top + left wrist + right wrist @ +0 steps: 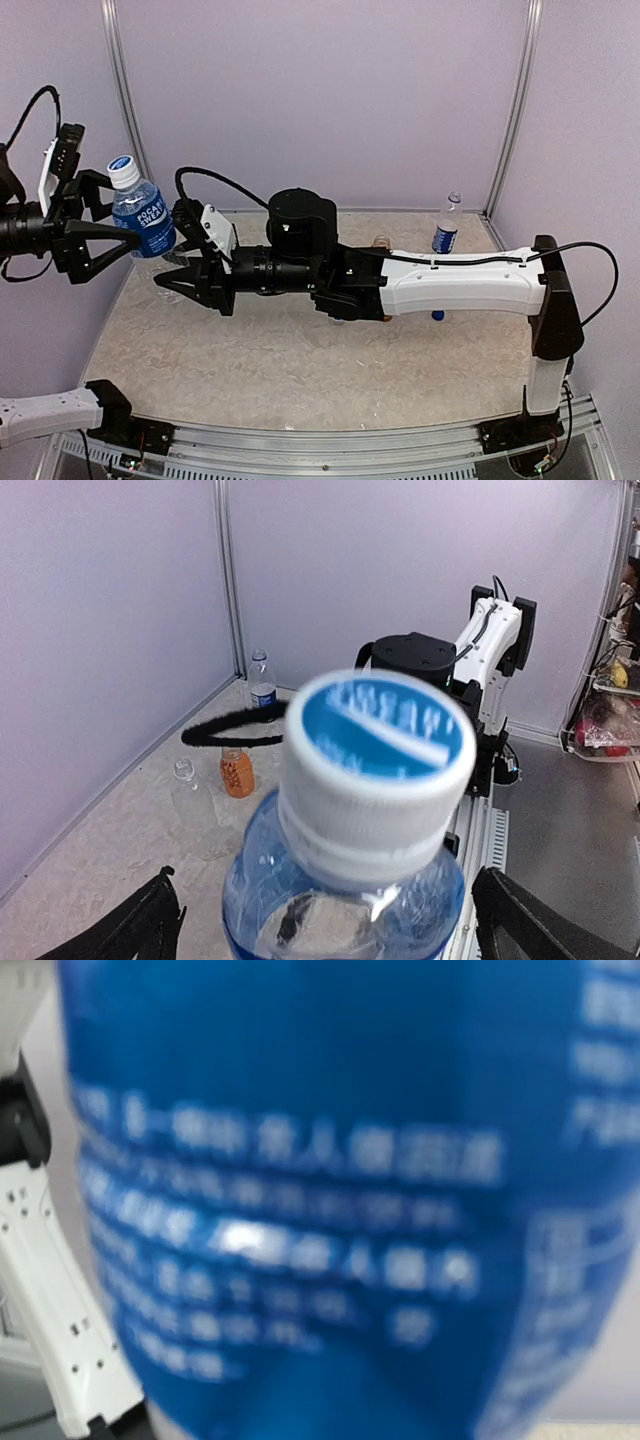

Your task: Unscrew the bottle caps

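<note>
Blue-label bottle upright in the air, over the left side of the worktop; blue-and-white cap screwed on. Left pincer wide open, 1 finger on each side of the bottle, neither touching. Right pincer at the bottle's lower body, apparently clamped on it; its wrist view shows mostly blurred label. Orange bottle stands on the worktop, well apart.

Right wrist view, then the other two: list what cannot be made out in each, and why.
Right wrist: the blurred bottle label fills most of the frame, its print unreadable, the right gripper hidden.
Left wrist: the cap, out of focus, blocks whatever lies behind it.
Top: the right arm covers most of the orange bottle.
</note>
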Motion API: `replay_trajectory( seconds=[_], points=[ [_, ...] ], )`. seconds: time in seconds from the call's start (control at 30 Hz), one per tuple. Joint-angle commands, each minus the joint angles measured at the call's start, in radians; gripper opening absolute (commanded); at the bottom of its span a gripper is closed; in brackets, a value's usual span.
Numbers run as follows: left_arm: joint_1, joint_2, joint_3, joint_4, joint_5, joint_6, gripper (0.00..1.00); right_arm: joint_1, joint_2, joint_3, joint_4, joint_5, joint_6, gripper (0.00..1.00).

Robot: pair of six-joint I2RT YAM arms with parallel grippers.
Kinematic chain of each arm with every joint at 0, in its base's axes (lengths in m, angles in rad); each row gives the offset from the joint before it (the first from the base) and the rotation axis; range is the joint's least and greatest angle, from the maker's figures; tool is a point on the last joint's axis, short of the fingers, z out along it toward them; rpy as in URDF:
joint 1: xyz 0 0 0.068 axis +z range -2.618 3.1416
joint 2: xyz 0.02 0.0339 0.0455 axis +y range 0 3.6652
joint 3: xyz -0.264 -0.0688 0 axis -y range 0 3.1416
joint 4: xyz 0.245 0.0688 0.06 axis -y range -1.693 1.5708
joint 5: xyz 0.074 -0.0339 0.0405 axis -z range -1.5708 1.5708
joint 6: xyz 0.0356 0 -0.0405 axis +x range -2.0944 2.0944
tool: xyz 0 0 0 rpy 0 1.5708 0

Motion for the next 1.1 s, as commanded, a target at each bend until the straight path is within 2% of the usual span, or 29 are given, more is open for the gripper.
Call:
replay_trajectory(
  seconds=[0.0,0.07,0.2,0.3,0.47,0.8,0.83,0.93,1.0,1.07],
  points=[
    [0.006,-0.12,-0.188,0.116,0.08,0.003,0.99,-0.005,-0.07,-0.054,0.185,-0.016,0.034,0.28],
    [0.005,-0.154,-0.251,0.194,0.103,-0.062,0.96,-0.005,-0.06,-0.059,0.222,-0.02,0.039,0.28],
    [0.004,-0.154,-0.271,0.288,0.146,-0.154,0.83,-0.006,-0.019,-0.015,0.211,-0.034,0.051,0.27],
    [0.0,-0.147,-0.3,0.276,0.146,-0.161,0.74,-0.004,-0.001,0.011,0.197,-0.045,0.054,0.27],
    [-0.014,-0.132,-0.334,0.272,0.154,-0.149,0.72,-0.005,0.011,0.031,0.191,-0.054,0.055,0.26],
    [-0.042,-0.09,-0.324,0.307,0.173,-0.15,0.44,-0.004,0.016,0.042,0.15,-0.046,0.062,0.28],
    [-0.042,-0.092,-0.323,0.302,0.169,-0.144,0.42,-0.004,0.011,0.04,0.145,-0.039,0.059,0.33],
    [-0.042,-0.099,-0.311,0.282,0.138,-0.131,0.39,-0.006,-0.009,0.029,0.095,0.011,0.053,0.69],
    [-0.041,-0.103,-0.293,0.248,0.1,-0.088,0.39,-0.009,-0.052,-0.004,0.05,0.069,0.046,0.89],
    [-0.041,-0.104,-0.275,0.195,0.03,-0.015,0.39,-0.018,-0.119,-0.061,-0.004,0.126,0.047,0.99]
  ],
)
